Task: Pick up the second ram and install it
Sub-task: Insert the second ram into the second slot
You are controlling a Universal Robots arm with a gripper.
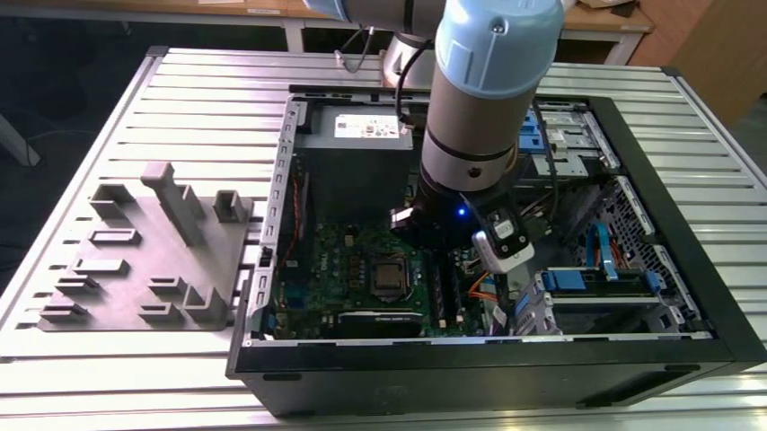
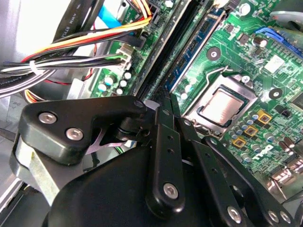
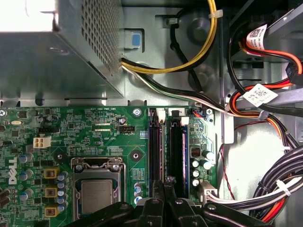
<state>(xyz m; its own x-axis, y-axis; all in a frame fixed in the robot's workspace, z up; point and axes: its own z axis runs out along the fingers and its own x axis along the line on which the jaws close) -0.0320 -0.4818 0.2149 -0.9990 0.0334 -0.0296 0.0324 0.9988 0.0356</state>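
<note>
- Step in hand: the seating stage of the install, as judged from the arm reaching into the open black computer tower case [image 1: 671,296], which lies on the slatted metal surface [image 1: 180,81].
- Black linkage claw [image 3: 166,185]: fingertips [image 2: 165,106] pressed together, with the thin memory stick pinched between them. They sit just above the paired memory slots on the green motherboard [image 3: 94,127].
- Second ram [image 3: 176,151]: the long dark memory stick appears to stand edge-up in the slot farther from the square silver processor [image 3: 97,196], between the claw tips.
- Requirement: seating calls for straight, even downward pressure. Whether the white end latches [image 3: 184,121] have closed cannot be told.
</note>
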